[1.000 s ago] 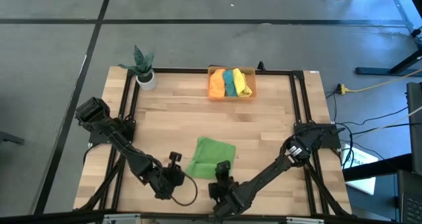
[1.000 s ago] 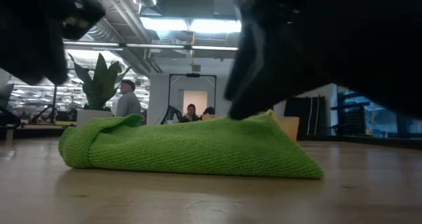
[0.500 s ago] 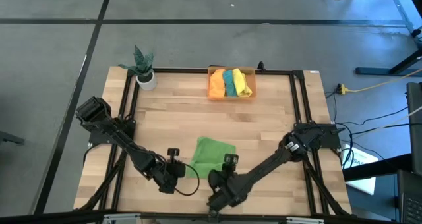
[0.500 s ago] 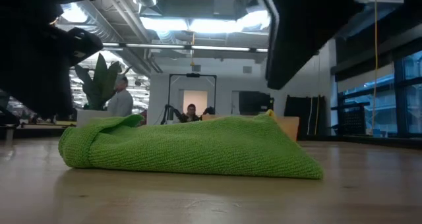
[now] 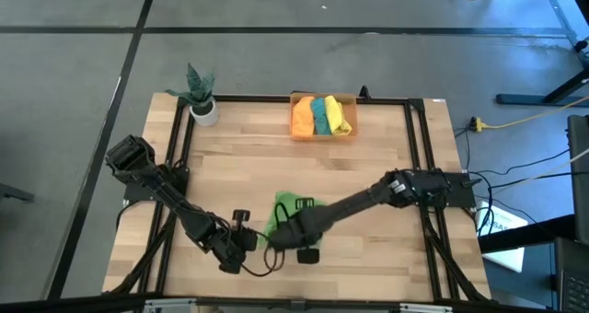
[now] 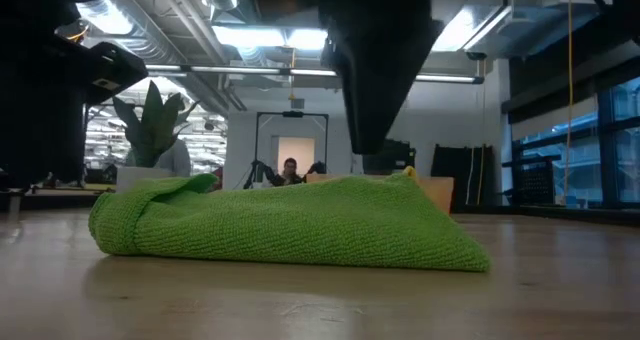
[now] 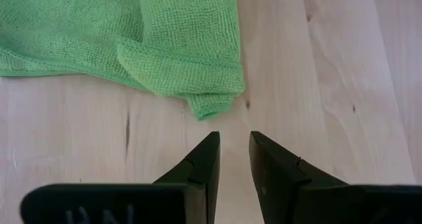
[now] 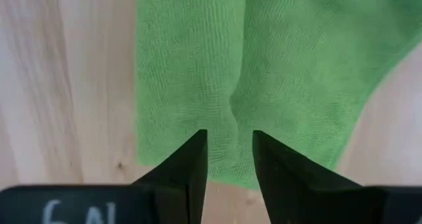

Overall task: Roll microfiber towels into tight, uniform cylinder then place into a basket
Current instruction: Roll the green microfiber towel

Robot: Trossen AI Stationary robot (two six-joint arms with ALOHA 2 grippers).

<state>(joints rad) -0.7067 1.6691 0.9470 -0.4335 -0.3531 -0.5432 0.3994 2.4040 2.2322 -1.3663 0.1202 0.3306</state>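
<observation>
The wooden table [image 5: 386, 166] carries a crumpled light green towel [image 6: 290, 225] near its front middle, lying loose. At the far edge, the orange basket [image 5: 323, 117] already holds rolled orange, teal and yellow towels. The right gripper [image 8: 229, 161] hovers over the green cloth, fingers slightly apart, pinching nothing. The left gripper [image 7: 234, 159] sits just beside the towel's corner, fingers narrowly spread, empty. Partly cut-off white lettering shows on both grippers.
</observation>
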